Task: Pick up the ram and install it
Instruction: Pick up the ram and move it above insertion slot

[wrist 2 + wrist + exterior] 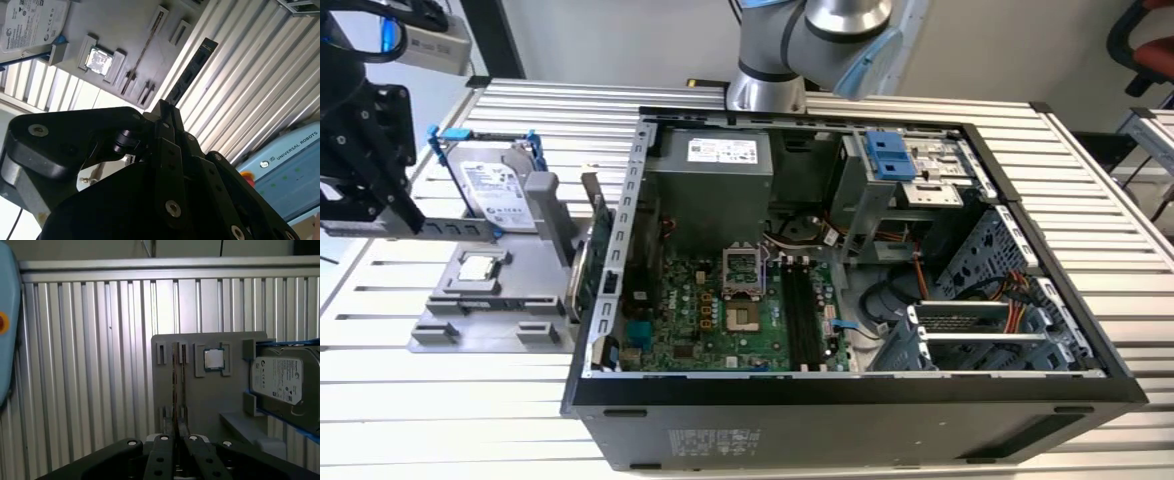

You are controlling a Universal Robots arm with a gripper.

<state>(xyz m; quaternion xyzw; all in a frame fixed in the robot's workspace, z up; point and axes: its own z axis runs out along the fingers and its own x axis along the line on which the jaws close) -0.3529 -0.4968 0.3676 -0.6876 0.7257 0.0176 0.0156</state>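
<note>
Jaws of the black gripper [164, 106] pinch the thin dark ram stick [192, 70] beside the grey plastic tray [130, 20]. The second wrist view shows the stick's face; the first wrist view shows its edge.

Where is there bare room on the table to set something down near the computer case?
Bare slats of the table lie on the near side of the gray fixture, at the exterior view's left of the computer case, and behind the case. Crowded: the fixture, carrying the hard drive and processor chip, with the hand holding the ram by it.

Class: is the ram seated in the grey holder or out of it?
Out: the claw grips the ram, clear of the grey holder.
</note>
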